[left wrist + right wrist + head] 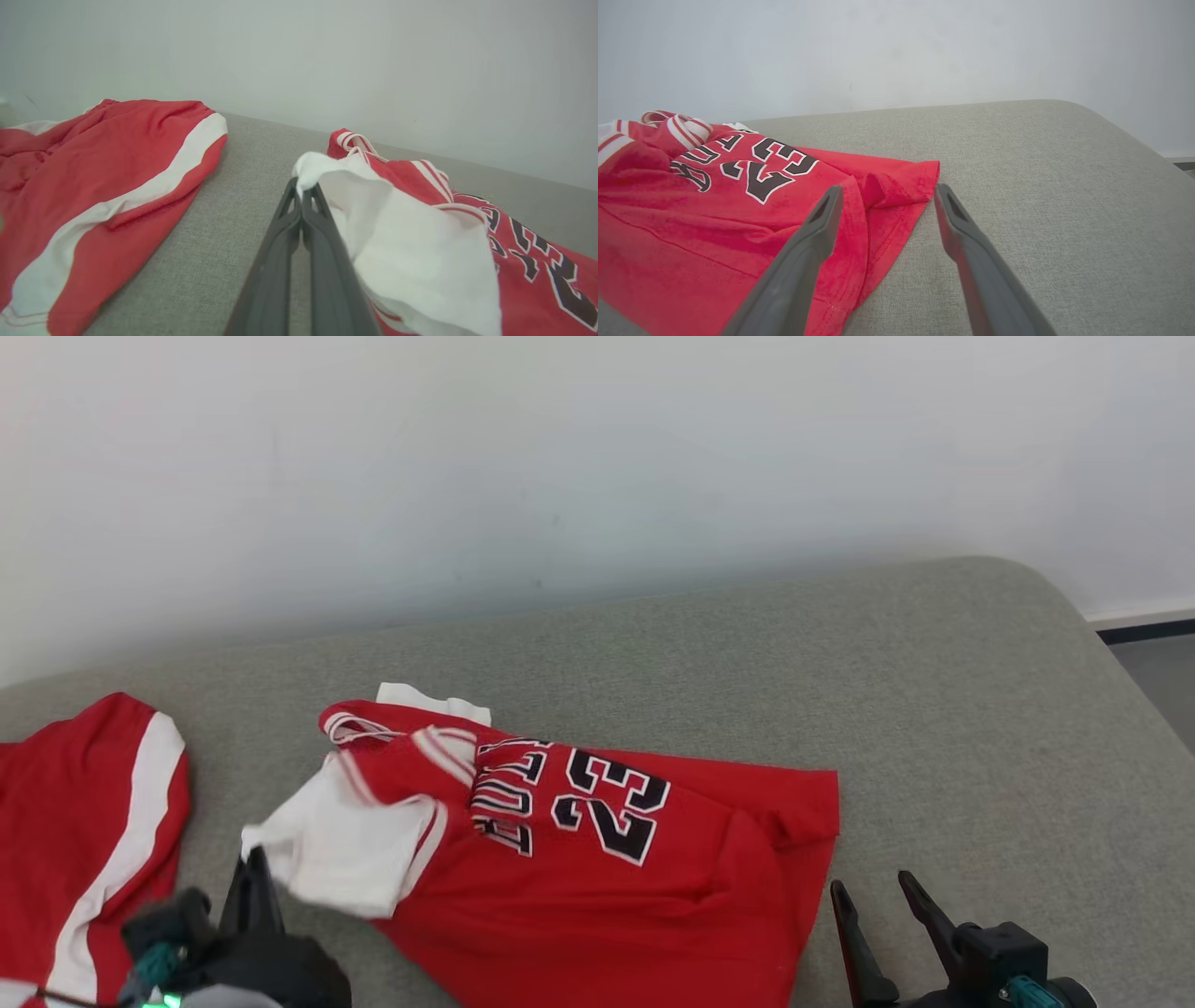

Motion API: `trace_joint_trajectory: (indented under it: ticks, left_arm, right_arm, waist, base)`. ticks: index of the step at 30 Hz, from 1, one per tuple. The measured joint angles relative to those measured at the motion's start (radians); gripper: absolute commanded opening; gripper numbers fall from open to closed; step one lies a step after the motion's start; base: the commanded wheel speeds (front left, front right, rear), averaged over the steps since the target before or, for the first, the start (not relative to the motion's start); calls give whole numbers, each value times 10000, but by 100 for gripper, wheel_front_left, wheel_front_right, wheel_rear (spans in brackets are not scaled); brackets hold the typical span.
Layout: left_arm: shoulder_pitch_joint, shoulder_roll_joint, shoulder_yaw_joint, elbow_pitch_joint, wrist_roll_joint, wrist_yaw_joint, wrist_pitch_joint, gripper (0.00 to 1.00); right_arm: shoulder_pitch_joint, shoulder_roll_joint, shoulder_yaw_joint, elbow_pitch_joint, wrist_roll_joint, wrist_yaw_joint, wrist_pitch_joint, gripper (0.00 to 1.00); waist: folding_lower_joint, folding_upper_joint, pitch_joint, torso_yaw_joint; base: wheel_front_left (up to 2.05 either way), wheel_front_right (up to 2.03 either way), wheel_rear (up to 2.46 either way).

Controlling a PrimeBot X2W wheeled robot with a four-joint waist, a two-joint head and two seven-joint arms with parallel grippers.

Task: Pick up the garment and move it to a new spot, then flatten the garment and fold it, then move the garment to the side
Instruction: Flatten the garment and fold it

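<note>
With the left gripper [301, 192] clenched on the jersey [597, 887] sleeve [420, 242] and the right gripper [888, 188] released over its hem [896, 224], we should lift slowly.

The shirt [597, 915] is soft red cloth. It looks a bit fuzzy and not shiny. Its sleeve [420, 261] is thin white cloth, smooth and floppy. The number [611, 805] on the shirt is flat and matt. The shorts [56, 803] are the same kind of soft red cloth, with a white cloth stripe. The cushion [934, 709] is grey cloth, rough, with a tiny woven grain. The wall [597, 448] is smooth and matt. The fingers [275, 270] of the left gripper [301, 189] are dark grey plastic, smooth and dull. The fingers of the right gripper [888, 186] look just the same.
</note>
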Motion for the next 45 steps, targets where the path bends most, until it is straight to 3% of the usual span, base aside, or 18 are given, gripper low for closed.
trace_joint_trajectory:
  ticks: [4,5,6,7,14,24,33,39,45]
  left_arm:
    - [748,-299,268,-311,-46,324,0,0]
    - [897,-399,313,-349,-140,378,0,36]
    - [1053,-449,343,-389,-167,389,0,88]
    - [1192,-495,453,-433,-251,405,0,100]
    - [2224,-414,853,-832,-520,399,0,100]
    - [2761,33,566,-1126,-132,359,190,100]
    - [1122,397,-495,56,612,17,1511,100]
    - [405,825,-963,1018,1137,558,2947,100]
    - [368,861,-1012,1262,846,460,3731,100]
  right_arm:
    - [3,2,-8,-17,-21,0,52,100]
    - [3,0,-19,-31,-29,0,58,100]
    - [3,0,-23,-44,-31,0,65,100]
    - [2,0,-29,-54,-33,0,100,100]
    - [206,-2,-203,-171,-92,0,504,100]
    - [717,-2,-313,-759,213,0,3475,100]
    - [624,-2,23,-1047,443,0,5089,100]
    - [329,2,468,-1149,568,0,5524,100]
    - [129,2,594,-1170,608,0,5609,100]
  waist:
    - [0,-1,-100,143]
    - [0,0,-123,164]
    - [0,-1,-145,179]
    - [0,-1,-163,192]
    - [0,0,-296,239]
    - [0,-1,-363,349]
    - [0,0,-260,239]
    - [0,0,-61,2]
    - [1,0,237,-119]
  base:
    - [0,0,0]
    - [0,0,0]
    - [0,0,0]
    - [0,0,0]
    - [0,0,0]
    - [0,0,0]
    - [0,0,0]
    - [0,0,0]
    - [0,0,0]
